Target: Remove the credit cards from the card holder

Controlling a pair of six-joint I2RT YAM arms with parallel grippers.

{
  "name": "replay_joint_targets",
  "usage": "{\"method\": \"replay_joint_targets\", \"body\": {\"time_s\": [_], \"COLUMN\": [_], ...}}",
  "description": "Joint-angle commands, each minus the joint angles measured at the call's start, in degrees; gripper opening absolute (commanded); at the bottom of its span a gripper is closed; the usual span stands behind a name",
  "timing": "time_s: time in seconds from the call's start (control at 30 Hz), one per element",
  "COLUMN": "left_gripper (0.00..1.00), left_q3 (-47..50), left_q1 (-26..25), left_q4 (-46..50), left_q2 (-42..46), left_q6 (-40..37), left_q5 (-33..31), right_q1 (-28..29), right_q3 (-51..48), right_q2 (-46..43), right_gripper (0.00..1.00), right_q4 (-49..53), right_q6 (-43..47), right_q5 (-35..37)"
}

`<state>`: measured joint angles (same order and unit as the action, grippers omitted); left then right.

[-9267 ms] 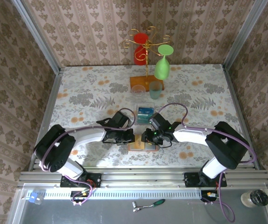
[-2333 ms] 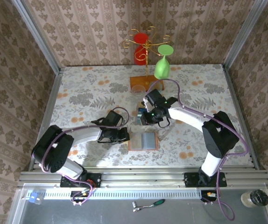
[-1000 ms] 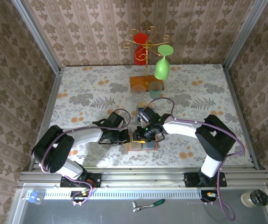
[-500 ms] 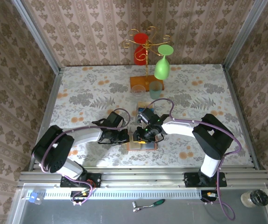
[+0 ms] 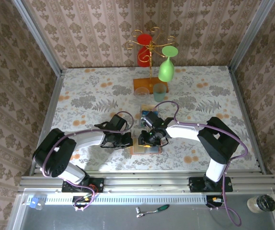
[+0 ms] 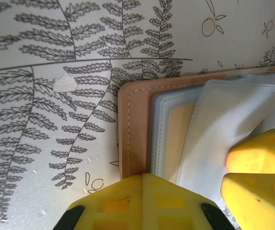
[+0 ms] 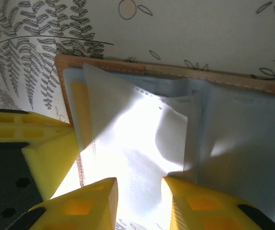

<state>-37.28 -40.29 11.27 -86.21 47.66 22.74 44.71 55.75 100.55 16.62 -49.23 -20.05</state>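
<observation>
Pinning the left edge of the open card holder to the table, the left gripper is seen with its jaws pressed together, and that hold could be lost if the leather is dragged sideways. Further right, the right gripper is set with jaws slightly apart astride a pale pocket flap. Lining rather than a credit card might therefore be pinched, and the whole wallet lifted.

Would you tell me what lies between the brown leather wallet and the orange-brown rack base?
In the top view, a clear plastic tray holding blue cards lies there.
</observation>
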Motion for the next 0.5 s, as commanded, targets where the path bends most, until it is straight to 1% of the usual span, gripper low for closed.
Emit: {"method": "replay_joint_targets", "body": {"time_s": [0.0, 0.2, 0.33, 0.47], "left_gripper": [0.05, 0.05, 0.05, 0.04], "left_q3": [-0.8, -1.3, -2.1, -2.7], "left_q1": [0.6, 0.7, 0.7, 0.8], "left_q4": [2.8, 3.1, 3.7, 4.9], "left_q2": [-1.5, -2.1, -2.4, -0.2], "left_q6": [-1.6, -1.7, -2.0, -1.9], "left_q5": [-0.8, -0.9, -1.0, -2.9], "right_q1": [0.4, 0.3, 0.1, -0.2], "right_q3": [-0.6, -1.1, -1.6, -2.8], "right_q2": [-0.8, -1.7, -1.4, -1.7], "right_gripper": [0.31, 0.31, 0.31, 0.30], "right_q4": [4.0, 4.6, 3.7, 1.7], "right_q6": [0.9, 1.7, 2.0, 1.8], "right_q5": [3.4, 3.9, 2.9, 1.9]}}
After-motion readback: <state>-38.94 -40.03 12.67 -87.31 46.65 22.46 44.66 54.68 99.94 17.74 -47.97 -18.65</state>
